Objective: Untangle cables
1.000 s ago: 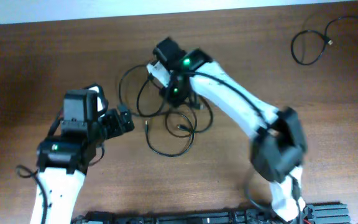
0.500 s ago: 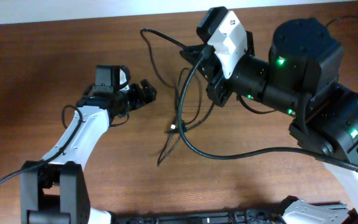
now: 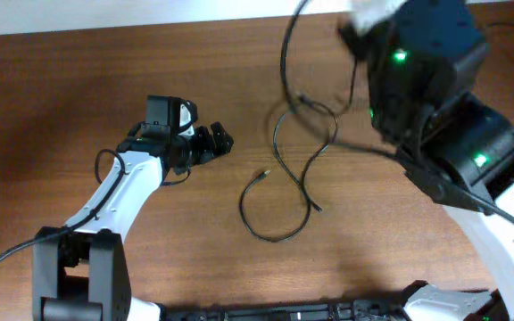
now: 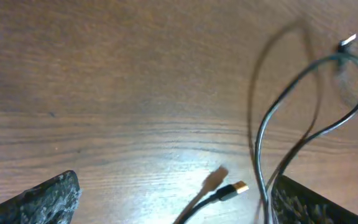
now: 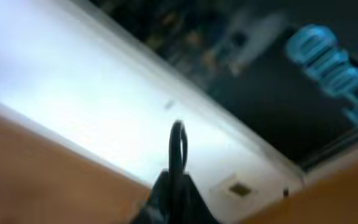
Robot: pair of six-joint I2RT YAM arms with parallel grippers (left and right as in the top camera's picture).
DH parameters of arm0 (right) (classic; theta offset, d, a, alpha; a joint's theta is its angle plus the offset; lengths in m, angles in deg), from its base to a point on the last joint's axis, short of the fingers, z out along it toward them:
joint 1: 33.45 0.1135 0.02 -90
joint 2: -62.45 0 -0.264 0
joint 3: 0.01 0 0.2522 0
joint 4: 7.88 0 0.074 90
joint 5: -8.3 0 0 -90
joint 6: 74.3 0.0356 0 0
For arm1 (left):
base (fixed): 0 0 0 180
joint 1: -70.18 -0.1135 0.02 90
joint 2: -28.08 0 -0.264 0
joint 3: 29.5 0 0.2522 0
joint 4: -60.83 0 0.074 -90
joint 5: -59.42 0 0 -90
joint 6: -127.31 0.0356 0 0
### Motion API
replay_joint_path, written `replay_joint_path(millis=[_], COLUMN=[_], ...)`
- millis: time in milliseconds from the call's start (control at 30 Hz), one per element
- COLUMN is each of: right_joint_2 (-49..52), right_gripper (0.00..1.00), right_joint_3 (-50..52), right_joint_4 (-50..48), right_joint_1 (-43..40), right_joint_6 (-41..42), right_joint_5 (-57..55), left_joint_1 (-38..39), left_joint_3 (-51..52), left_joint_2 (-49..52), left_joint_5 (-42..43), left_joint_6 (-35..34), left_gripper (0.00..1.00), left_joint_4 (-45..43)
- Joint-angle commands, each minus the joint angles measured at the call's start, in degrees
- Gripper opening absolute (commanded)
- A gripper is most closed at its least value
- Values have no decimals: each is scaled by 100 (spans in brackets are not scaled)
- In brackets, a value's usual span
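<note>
Right end effector, raised and clamped on one strand, holds part of the cables above the tabletop while the left end effector hovers with fingers apart; strands below cross, so untangling looks unfinished.

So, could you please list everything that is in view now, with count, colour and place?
cables: one tangle, count unclear, black, table centre, one strand rising to the right fingers
plugs: at least two, gold, on cable ends
table: one, brown wood
left arm: white and black, left side
right arm: black and white, right side
left fingers: open, empty, beside the tangle
right fingers: shut on a cable, raised
</note>
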Motion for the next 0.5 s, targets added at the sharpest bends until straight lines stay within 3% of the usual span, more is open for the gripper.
replay_joint_path(millis=[0,100,233,300,367,400,467], right_joint_2=[267,284,-195,-262,-61,94,619], right_gripper=[4,4,4,4,4,4,4], right_joint_3=[50,50,50,50,96,129,133], right_joint_4=[1425,2124,597,885,1945,2334,2911], right_joint_1=[11,20,2,-201,-824,-1080,-1576], right_joint_6=[-549,-551,-387,796,3016,3473,3574], right_joint_5=[1381,1217,-133,-299,52,595,1897], left_joint_1=[-13,-13,-2,-2,-2,-2,-2], left_joint_3=[-4,-4,-4,-4,-4,-4,-4], left_joint_2=[42,42,42,42,42,42,42], left_joint_5=[-90,-90,-90,-87,-87,-87,-87], left_joint_6=[118,118,118,118,116,116,116], left_gripper=[99,99,99,99,99,99,99], left_joint_4=[17,17,17,17,17,17,17])
